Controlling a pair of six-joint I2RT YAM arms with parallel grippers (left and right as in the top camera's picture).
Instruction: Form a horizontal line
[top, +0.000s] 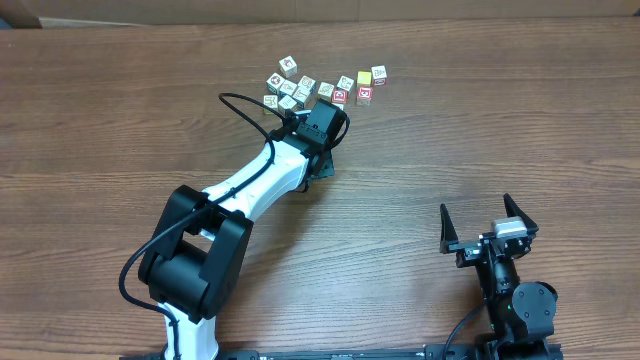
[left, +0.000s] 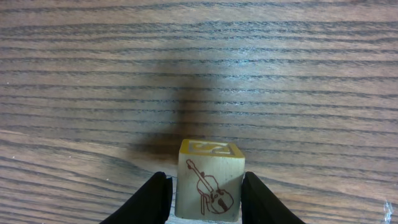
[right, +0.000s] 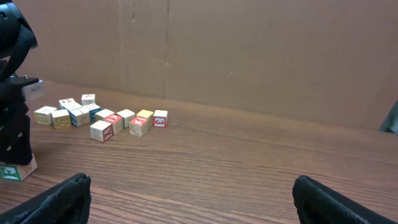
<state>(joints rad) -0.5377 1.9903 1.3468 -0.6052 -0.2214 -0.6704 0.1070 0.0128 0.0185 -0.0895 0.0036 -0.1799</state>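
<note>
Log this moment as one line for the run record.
left gripper: fingers flank violin block, grip unclear | right gripper: open, empty | row: three blocks | loose blocks: clustered left of row

table (left: 280, 74): matt grained wood | cube (left: 208, 183): smooth pale wood | left pincer fingers (left: 152, 202): black plastic

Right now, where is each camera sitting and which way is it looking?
Overhead: above the table, looking straight down at the cubes; left arm and right arm show.
Left wrist: low, facing a violin cube between its own fingers.
Right wrist: low, looking across at the cubes; its open fingers show.
Shared: overhead and right wrist both see the cubes.
</note>
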